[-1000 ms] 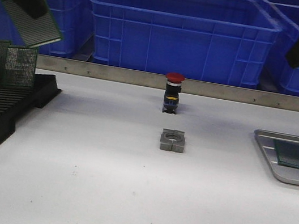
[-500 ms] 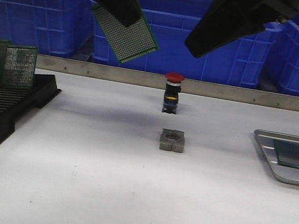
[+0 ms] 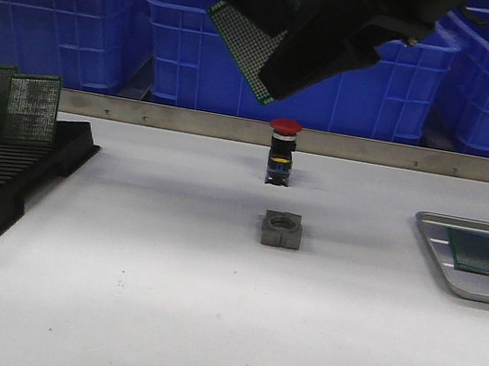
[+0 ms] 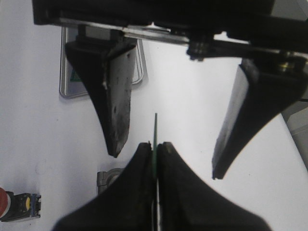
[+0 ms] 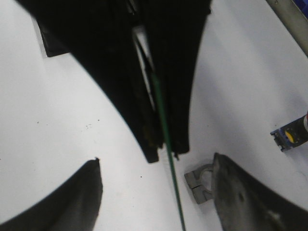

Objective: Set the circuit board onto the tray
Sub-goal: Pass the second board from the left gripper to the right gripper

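Gripping circuit board [image 3: 244, 47]: left jaws, above table.

Red-capped push button [image 3: 282, 152] near table's far edge — grey slotted block [image 3: 282, 230] just in front; black rack [image 3: 0, 184] at left edge; blue bins [image 3: 299, 51] behind.

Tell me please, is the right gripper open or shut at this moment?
Open. In the left wrist view the right gripper has its two fingers spread wide, one on each side of the circuit board, without touching it; the left gripper pinches the board.

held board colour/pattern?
Green circuit board with a fine dotted grid face; clearest in the front view.
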Robot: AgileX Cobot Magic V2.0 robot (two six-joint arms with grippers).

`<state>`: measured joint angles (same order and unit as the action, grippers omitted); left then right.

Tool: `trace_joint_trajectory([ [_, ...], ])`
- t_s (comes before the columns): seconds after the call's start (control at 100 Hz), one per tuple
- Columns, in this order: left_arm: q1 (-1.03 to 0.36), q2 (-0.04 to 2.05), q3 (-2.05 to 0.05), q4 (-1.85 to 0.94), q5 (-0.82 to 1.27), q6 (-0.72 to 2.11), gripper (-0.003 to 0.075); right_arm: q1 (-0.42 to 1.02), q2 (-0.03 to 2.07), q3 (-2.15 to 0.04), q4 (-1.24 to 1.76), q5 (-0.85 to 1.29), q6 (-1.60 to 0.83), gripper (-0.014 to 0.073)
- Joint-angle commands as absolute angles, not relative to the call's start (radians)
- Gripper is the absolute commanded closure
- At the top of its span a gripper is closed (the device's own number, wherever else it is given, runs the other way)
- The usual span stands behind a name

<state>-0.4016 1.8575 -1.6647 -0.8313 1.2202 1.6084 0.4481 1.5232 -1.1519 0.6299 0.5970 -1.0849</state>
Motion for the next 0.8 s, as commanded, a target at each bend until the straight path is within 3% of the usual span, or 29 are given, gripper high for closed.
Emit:
trace_joint_trajectory([
  [0.0, -0.411, 1.802, -1.694, -0.908, 1.276, 1.606, 0.0741, 0.448, 1.488, -1.182, 0.662, 0.546, -1.096, 0.0219],
  [0.19, -0.411, 1.802, -1.694, -0.908, 1.276, 1.606, 0.0741, 0.448, 1.488, -1.182, 0.665, 0.555, -1.094, 0.0723],
  [0.37, -0.411, 1.802, -1.694, -0.91, 1.276, 1.606, 0.0718, 0.448, 1.488, -1.182, 0.674, 0.56, -1.094, 0.0711],
  [0.46, -0.409, 1.802, -1.694, -0.912, 1.276, 1.606, 0.0608, 0.448, 1.488, -1.182, 0.674, 0.562, -1.089, 0.0711],
  [0.63, -0.403, 1.802, -1.694, -0.912, 1.232, 1.606, 0.029, 0.43, 1.488, -1.169, 0.675, 0.585, -1.028, 0.0711],
  [0.7, -0.391, 1.802, -1.698, -0.912, 1.205, 1.606, 0.0226, 0.4, 1.488, -1.148, 0.675, 0.595, -0.996, 0.0711],
  [0.79, -0.379, 1.802, -1.709, -0.912, 1.193, 1.606, 0.0218, 0.342, 1.488, -1.108, 0.675, 0.605, -0.956, 0.0711],
])
